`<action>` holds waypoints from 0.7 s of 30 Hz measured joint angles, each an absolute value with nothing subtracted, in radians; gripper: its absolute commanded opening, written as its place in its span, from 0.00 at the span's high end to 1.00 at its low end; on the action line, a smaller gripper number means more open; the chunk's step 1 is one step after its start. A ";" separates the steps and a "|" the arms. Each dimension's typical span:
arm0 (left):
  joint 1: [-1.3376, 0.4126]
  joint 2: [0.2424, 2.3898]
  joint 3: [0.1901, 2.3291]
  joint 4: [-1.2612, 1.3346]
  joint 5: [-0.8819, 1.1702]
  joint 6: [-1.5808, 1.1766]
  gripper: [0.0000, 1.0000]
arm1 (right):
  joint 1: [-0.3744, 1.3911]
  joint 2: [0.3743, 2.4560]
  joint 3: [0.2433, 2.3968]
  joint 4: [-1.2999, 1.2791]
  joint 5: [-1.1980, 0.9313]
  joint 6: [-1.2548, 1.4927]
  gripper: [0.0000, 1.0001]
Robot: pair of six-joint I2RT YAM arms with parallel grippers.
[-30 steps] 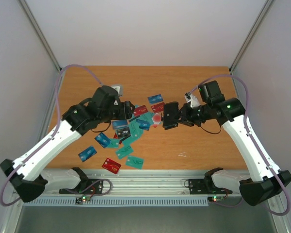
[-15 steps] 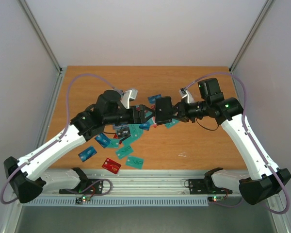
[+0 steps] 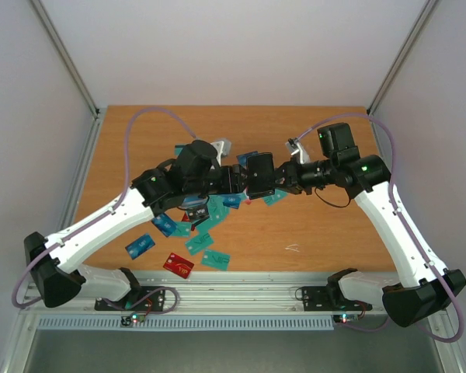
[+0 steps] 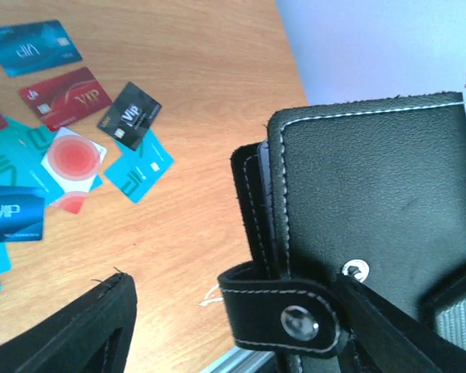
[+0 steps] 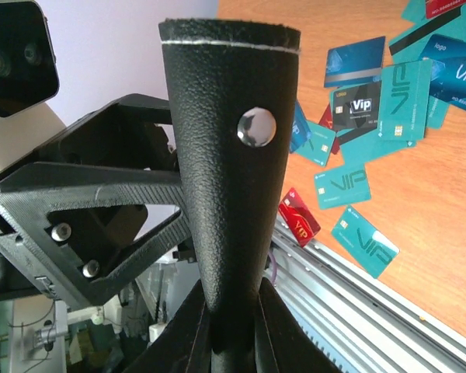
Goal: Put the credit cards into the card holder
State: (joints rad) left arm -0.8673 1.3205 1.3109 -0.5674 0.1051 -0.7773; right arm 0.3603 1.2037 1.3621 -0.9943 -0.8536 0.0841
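My right gripper [image 3: 281, 179] is shut on the black card holder [image 3: 262, 174] and holds it above the table, edge-on in the right wrist view [image 5: 225, 155], pinched between the fingers [image 5: 233, 326]. My left gripper [image 3: 239, 180] is open at the holder's left side. In the left wrist view the holder [image 4: 373, 194] fills the right, and its snap strap [image 4: 283, 318] lies between my spread fingers [image 4: 70, 334]. The credit cards [image 3: 206, 214], teal, blue, red and dark grey, lie scattered on the wooden table below; they also show in the wrist views [image 4: 70, 148] [image 5: 388, 101].
An aluminium rail [image 3: 241, 299] runs along the table's near edge. A small white mark [image 3: 293, 248] lies on the wood at the front right. Grey walls stand at both sides. One white card with a red circle [image 4: 76, 159] lies among the cards.
My right gripper has carried the card holder left. My left gripper has swung right from over the cards to meet the holder, its jaws now at the strap.
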 measured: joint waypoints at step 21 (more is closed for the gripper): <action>-0.866 1.189 1.209 -0.539 0.104 -0.770 0.55 | 0.360 1.158 1.301 -0.807 -0.982 0.197 0.99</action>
State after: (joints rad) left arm -0.8661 1.1893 1.2091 -0.5392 0.1043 -0.7704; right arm 0.3599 1.1580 1.3006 -0.8066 -0.9825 0.1967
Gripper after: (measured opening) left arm 0.459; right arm 0.120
